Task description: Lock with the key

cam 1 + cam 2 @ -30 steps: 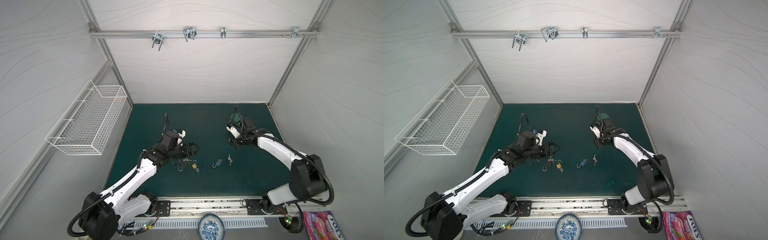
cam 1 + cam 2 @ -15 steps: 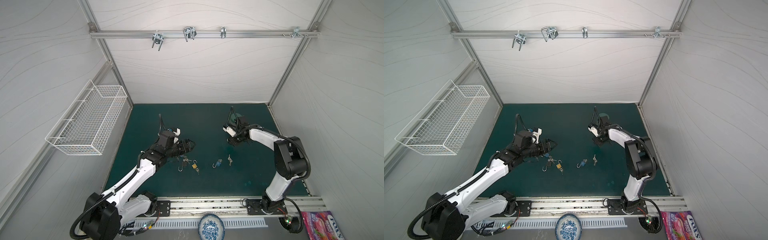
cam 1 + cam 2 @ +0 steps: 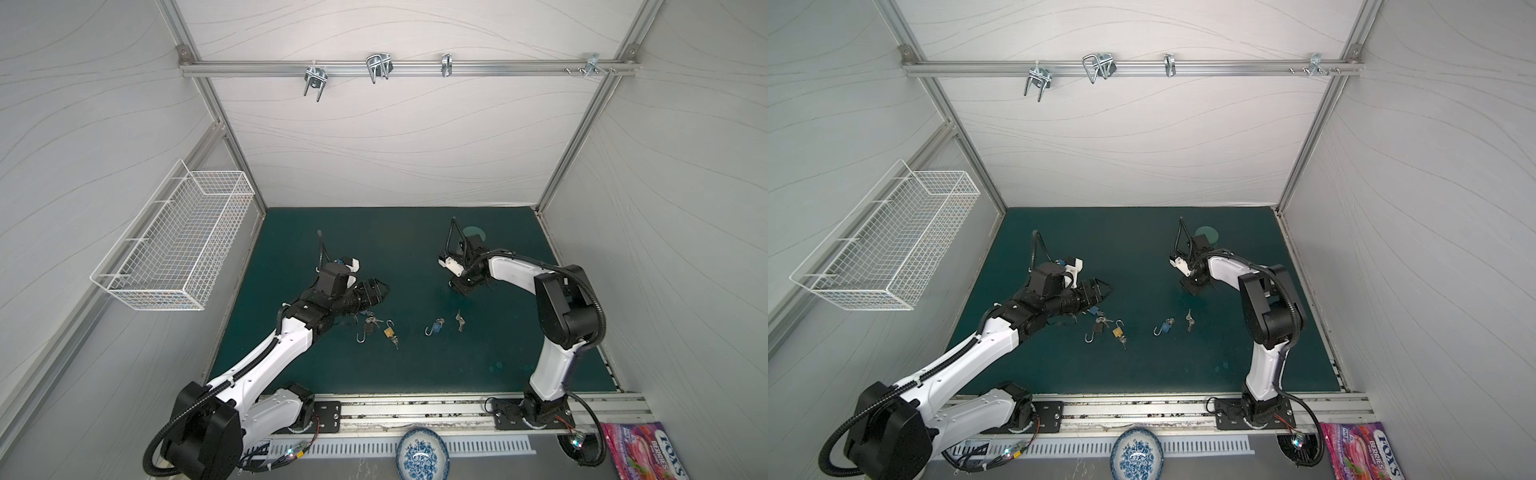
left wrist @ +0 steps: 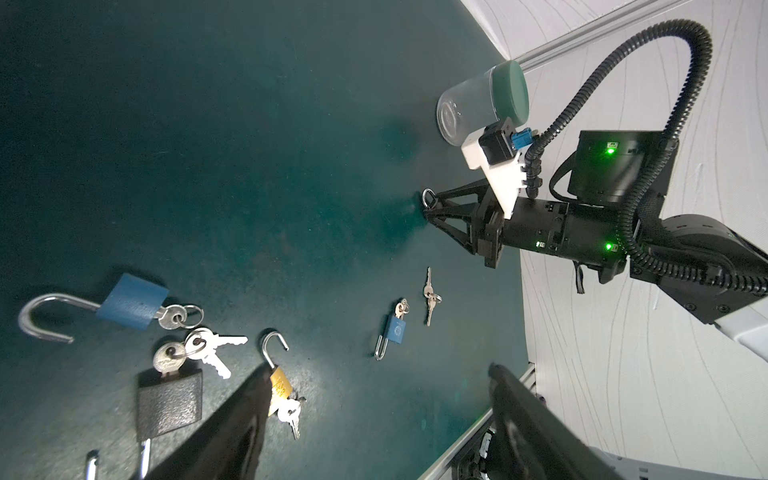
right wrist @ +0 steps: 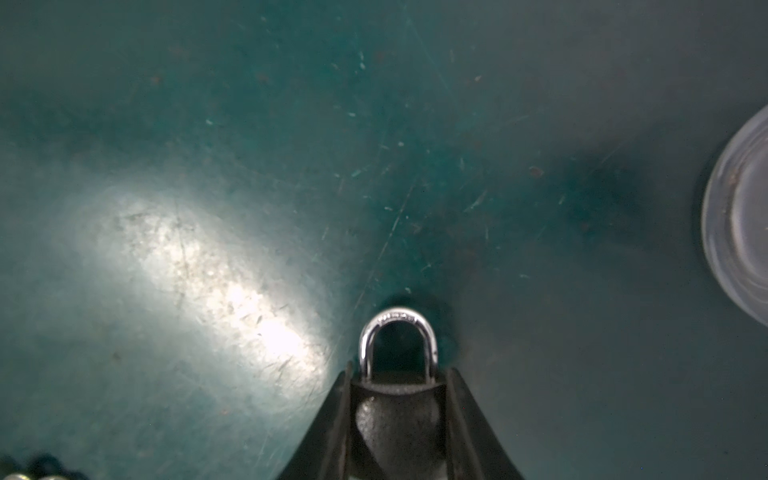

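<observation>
Right wrist view: right gripper (image 5: 398,374) clamped on black padlock (image 5: 397,332), shackle closed, its end at the mat (image 5: 249,124). In a top view, loose keys (image 3: 458,321) lie at its 6 o'clock and jar (image 3: 473,231) at 12. Left gripper (image 4: 379,370) spread wide, empty; open padlocks (image 4: 131,307) at its 6 o'clock.

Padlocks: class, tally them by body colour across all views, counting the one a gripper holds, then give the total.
Blue: 2, large blue padlock, small blue padlock.
Black: 2, black padlock on the mat, dark padlock in the right gripper.
Brass: 1, brass padlock.
Total: 5
</observation>
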{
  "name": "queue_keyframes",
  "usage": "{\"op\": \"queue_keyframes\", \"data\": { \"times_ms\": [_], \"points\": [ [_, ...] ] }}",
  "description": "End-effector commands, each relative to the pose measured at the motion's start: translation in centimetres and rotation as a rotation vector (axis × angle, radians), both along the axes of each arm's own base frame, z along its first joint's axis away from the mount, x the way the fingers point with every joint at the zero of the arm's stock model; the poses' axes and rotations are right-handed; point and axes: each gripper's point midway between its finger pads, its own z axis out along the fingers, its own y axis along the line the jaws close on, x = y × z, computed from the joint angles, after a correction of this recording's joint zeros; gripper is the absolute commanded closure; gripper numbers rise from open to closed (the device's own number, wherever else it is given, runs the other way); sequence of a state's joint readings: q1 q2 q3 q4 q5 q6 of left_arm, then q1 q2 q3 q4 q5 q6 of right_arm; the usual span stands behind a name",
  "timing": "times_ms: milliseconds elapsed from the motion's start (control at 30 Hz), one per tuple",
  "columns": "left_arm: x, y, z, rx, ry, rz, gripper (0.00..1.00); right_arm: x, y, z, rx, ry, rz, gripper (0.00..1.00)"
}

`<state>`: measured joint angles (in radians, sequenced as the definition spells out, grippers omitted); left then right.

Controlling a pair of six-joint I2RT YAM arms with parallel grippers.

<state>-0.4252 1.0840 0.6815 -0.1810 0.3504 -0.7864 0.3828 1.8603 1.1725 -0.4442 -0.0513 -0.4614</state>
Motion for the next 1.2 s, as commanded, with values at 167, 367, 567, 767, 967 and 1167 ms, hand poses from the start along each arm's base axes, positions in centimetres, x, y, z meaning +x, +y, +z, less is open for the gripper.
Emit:
{"op": "queue_keyframes", "data": {
  "times_ms": [167,367,567,767,967,1167],
  "points": [
    [0.7,0.2,0.3,-0.004,-0.019,0.025,0.18,-0.1,0.2,-0.7,-0.017,0.023,0.029,0.65],
    [0.3,0.9,0.0,0.024,-0.015,0.042,0.17,0.3,0.5,0.8,0.003,-0.005,0.025,0.52],
    [-0.2,2.9,1.2,0.122,-0.051,0.081,0.16,0.6,0.5,5.6,0.05,-0.108,-0.039,0.49],
    [-1.9,4.4,0.2,0.222,-0.03,0.101,0.15,-4.3,4.1,8.6,0.122,-0.151,0.021,0.47],
    [-4.4,4.1,-2.7,0.265,0.017,0.099,0.15,-10.7,8.8,8.3,0.157,-0.112,0.135,0.47],
    [-5.4,4.4,-4.6,0.214,0.053,0.132,0.15,-14.9,11.9,7.7,0.174,-0.066,0.16,0.49]
  ]
}}
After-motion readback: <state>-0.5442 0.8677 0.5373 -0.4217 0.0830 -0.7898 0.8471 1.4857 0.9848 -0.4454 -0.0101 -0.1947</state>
